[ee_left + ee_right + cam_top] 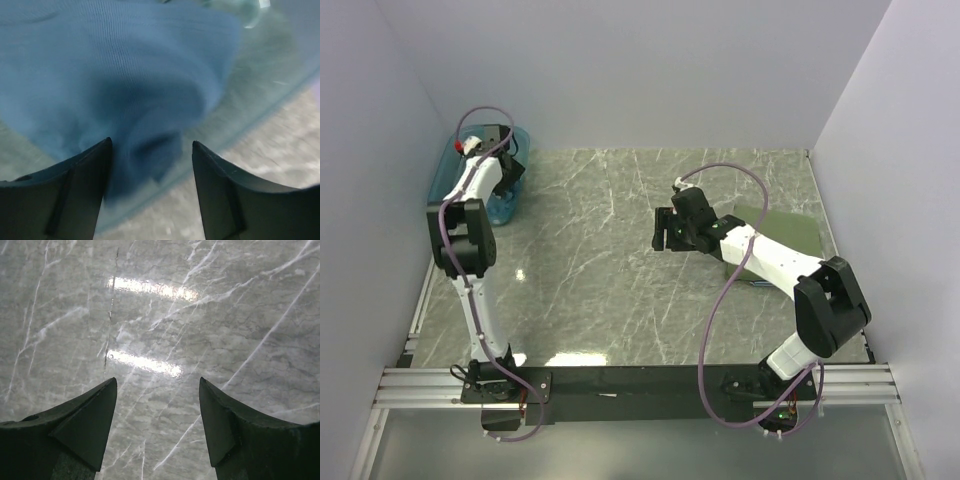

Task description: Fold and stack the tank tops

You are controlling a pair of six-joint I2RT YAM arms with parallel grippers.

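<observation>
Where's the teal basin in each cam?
Top external: teal basin in the far left corner, under the left arm.
Left wrist: its translucent wall curves across the lower right, with the blue tank top inside.
Right wrist: not in it.
Shared landmark: grey marble table, in all three.

Teal-blue tank top (125,75): plain ribbed knit, crumpled in a heap inside the translucent basin (260,65). It sits directly ahead of the left gripper (151,142), with one fold bunched just past the spread fingertips and not pinched. Olive green tank top (788,232): flat on the table, to the right of the right gripper (665,232), partly under that arm. Striped top: cannot tell.
</observation>
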